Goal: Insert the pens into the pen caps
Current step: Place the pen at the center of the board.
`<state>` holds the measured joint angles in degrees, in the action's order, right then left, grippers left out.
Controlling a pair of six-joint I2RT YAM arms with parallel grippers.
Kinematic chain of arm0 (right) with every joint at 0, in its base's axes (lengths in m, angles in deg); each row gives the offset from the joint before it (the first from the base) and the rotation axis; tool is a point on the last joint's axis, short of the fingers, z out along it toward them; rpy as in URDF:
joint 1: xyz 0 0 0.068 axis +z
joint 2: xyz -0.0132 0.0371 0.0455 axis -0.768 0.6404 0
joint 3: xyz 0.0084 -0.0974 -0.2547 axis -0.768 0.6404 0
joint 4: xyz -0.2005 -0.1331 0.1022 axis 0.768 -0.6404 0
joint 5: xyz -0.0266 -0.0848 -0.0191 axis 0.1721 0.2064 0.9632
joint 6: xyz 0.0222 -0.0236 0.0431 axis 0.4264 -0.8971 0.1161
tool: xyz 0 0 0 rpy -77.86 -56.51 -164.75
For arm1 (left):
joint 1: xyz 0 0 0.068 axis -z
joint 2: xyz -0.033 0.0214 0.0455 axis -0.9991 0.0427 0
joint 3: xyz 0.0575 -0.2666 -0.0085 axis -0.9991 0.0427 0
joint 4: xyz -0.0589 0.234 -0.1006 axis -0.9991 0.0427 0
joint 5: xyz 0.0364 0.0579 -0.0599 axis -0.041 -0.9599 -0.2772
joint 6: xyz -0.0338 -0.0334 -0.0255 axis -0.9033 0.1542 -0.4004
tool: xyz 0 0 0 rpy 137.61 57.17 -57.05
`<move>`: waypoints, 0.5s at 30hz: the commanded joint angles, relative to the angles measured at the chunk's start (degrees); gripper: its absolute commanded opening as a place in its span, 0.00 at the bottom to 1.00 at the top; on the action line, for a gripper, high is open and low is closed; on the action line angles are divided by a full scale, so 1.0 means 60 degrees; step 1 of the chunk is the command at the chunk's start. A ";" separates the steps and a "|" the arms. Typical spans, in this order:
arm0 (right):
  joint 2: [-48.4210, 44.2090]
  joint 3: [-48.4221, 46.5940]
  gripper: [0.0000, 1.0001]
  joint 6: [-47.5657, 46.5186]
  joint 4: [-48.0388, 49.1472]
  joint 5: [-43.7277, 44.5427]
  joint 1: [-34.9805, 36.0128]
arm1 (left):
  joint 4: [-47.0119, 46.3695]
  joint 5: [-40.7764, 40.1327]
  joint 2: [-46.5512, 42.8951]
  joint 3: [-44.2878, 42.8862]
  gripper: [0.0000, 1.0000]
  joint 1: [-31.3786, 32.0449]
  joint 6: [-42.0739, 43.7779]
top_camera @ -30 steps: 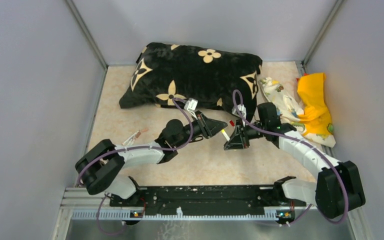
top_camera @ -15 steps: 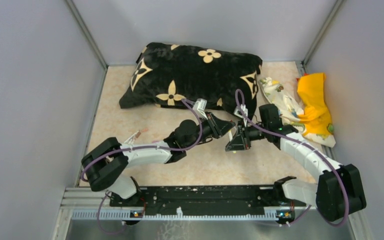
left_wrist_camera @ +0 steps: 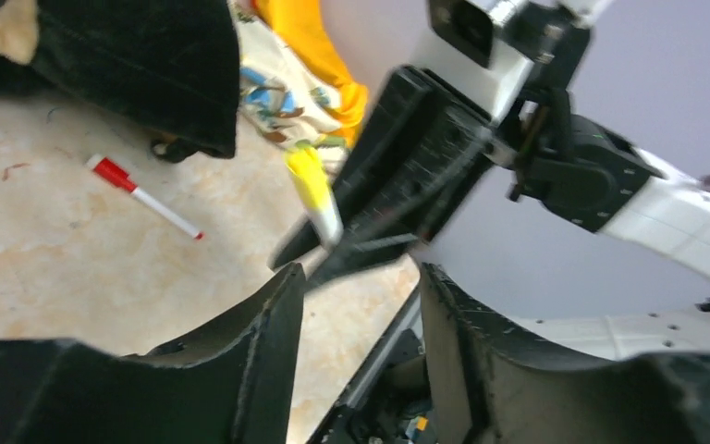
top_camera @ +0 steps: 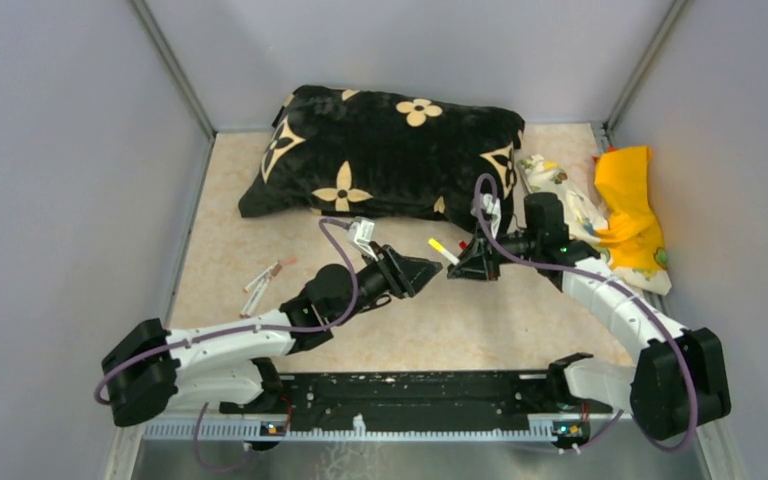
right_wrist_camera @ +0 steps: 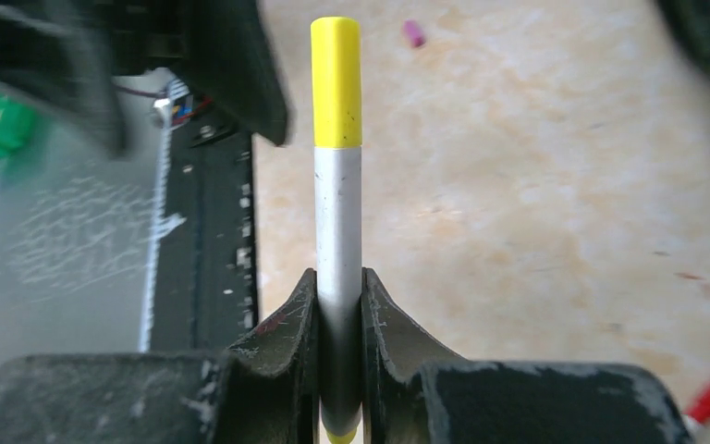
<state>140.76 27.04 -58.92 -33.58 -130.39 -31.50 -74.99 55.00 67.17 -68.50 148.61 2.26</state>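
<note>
- Two sets of jaws are mine. My right gripper (right_wrist_camera: 337, 289) is clenched on the white barrel of the yellow-ended pen (right_wrist_camera: 337, 185).
- In my right wrist view that pen stands straight toward 12 o'clock, yellow end farthest from the fingers.
- My left gripper (left_wrist_camera: 356, 277) is released. Its fingers (left_wrist_camera: 273, 319) stand apart with nothing between them.
- In the top view the left gripper (top_camera: 422, 270) sits just at 9 o'clock of the right gripper (top_camera: 460, 268). The yellow-ended pen (top_camera: 443, 250) slants toward 10 o'clock above the gap.
- I can read no writing, brand or label on the pens. The black cushion (top_camera: 390, 150) at 12 o'clock bears cream flowers and pointed stars, with no letters I can make out.
- Only the top view shows two loose pens (top_camera: 260, 279) on the table (top_camera: 230, 230), close together at 9 o'clock.
- Only my left wrist view shows the whole red-ended pen (left_wrist_camera: 143, 196), lying by the cushion's corner.
- Only my right wrist view shows a pink cap (right_wrist_camera: 413, 33) on the table at 1 o'clock.
- A yellow cloth (top_camera: 630, 200) and a patterned cloth (top_camera: 560, 195) lie at 2 o'clock.
</note>
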 commanded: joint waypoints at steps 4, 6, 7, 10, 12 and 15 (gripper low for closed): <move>0.0456 -0.0753 0.00 -0.1198 0.0302 0.1343 -0.0242 | 0.1403 -0.0983 -0.1303 -0.0058 0.71 0.0009 0.1553; 0.0551 -0.0768 0.00 -0.1262 0.0282 0.2096 -0.0242 | 0.1664 -0.1104 -0.1608 0.0113 0.72 0.0005 0.1968; 0.0629 -0.0759 0.00 -0.1258 0.0316 0.2574 -0.0242 | 0.1774 -0.1182 -0.1718 0.0270 0.72 -0.0003 0.2082; 0.1074 -0.0687 0.00 -0.1051 0.0613 0.4179 -0.0238 | 0.1922 -0.1441 -0.2065 0.0945 0.73 0.0001 0.2287; 0.1542 -0.0734 0.00 -0.1032 0.0611 0.4971 -0.0251 | 0.1920 -0.1705 -0.2272 0.1573 0.73 -0.0013 0.2241; 0.2224 -0.0919 0.00 -0.0932 0.0511 0.5789 -0.0249 | 0.1825 -0.2029 -0.2502 0.2294 0.73 -0.0036 0.2078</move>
<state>149.84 24.50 -64.17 -31.44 -106.59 -32.79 -66.31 46.89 53.64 -59.93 148.83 13.71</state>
